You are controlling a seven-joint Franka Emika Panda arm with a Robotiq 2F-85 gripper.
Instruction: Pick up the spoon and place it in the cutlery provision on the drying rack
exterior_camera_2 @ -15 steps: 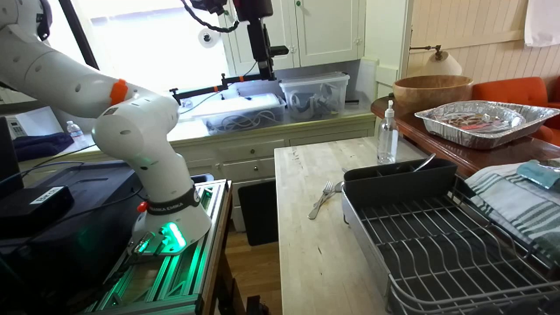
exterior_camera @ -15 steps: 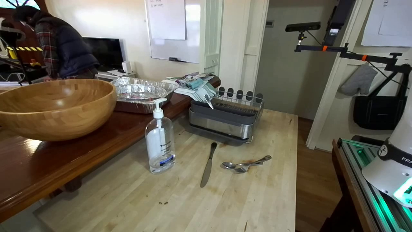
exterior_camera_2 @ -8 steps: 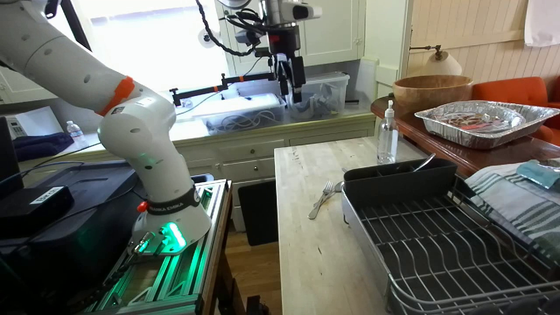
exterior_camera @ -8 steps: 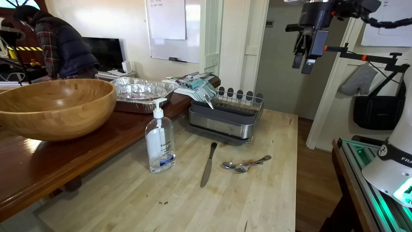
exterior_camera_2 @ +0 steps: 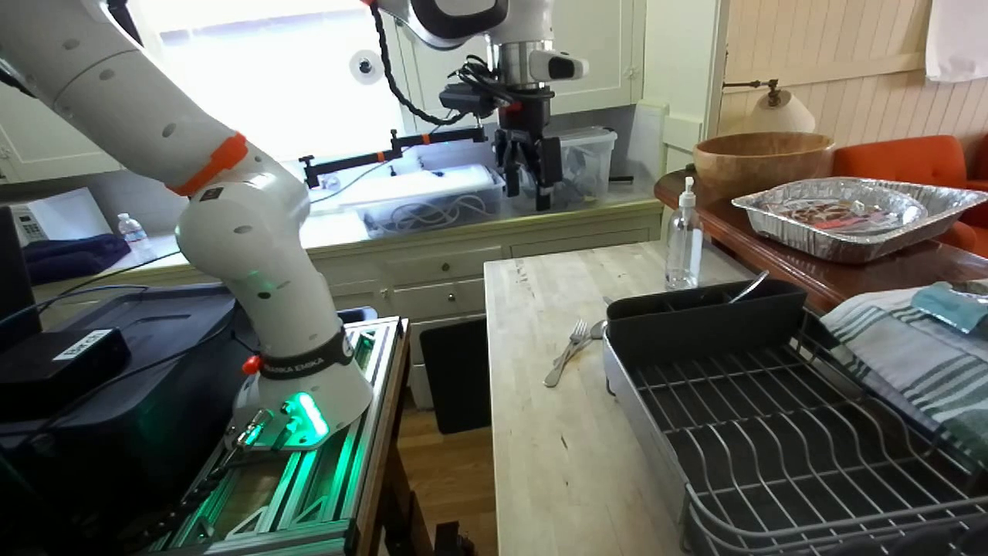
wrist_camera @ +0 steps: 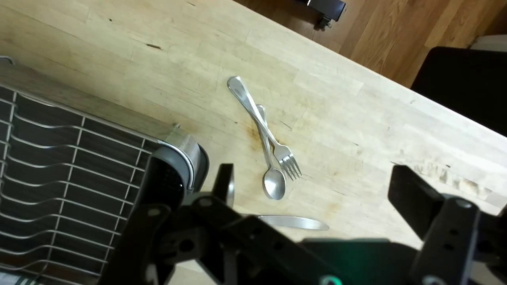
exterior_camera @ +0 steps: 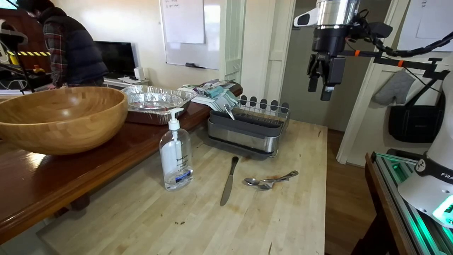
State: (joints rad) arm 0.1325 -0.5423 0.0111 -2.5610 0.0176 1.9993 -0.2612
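Observation:
The silver spoon (wrist_camera: 274, 184) lies on the wooden table, the fork (wrist_camera: 246, 98) crossing over its handle; in an exterior view its bowl (exterior_camera: 251, 181) shows too. My gripper (wrist_camera: 313, 180) is open with nothing between its fingers. In both exterior views the gripper (exterior_camera: 319, 91) (exterior_camera_2: 529, 194) hangs high above the tabletop, well apart from the spoon. The drying rack (exterior_camera_2: 652, 432) stands at the table's far end in an exterior view (exterior_camera: 244, 139). Along its near side runs the dark cutlery provision (exterior_camera_2: 706, 328), with a silver utensil (exterior_camera_2: 749, 286) leaning in it.
A knife (exterior_camera: 228, 186) lies beside the spoon and fork. The clear soap bottle (exterior_camera: 176, 161) stands upright on the table. On the adjoining brown table sit a wooden bowl (exterior_camera: 63, 120), foil trays (exterior_camera_2: 857, 216) and striped towels (exterior_camera_2: 918, 355). A person (exterior_camera: 70, 46) stands in the background.
The gripper has come into full view from above, descending toward the table and shifting over it, its jaws still wide. The cutlery and rack have not moved. The person has shifted slightly.

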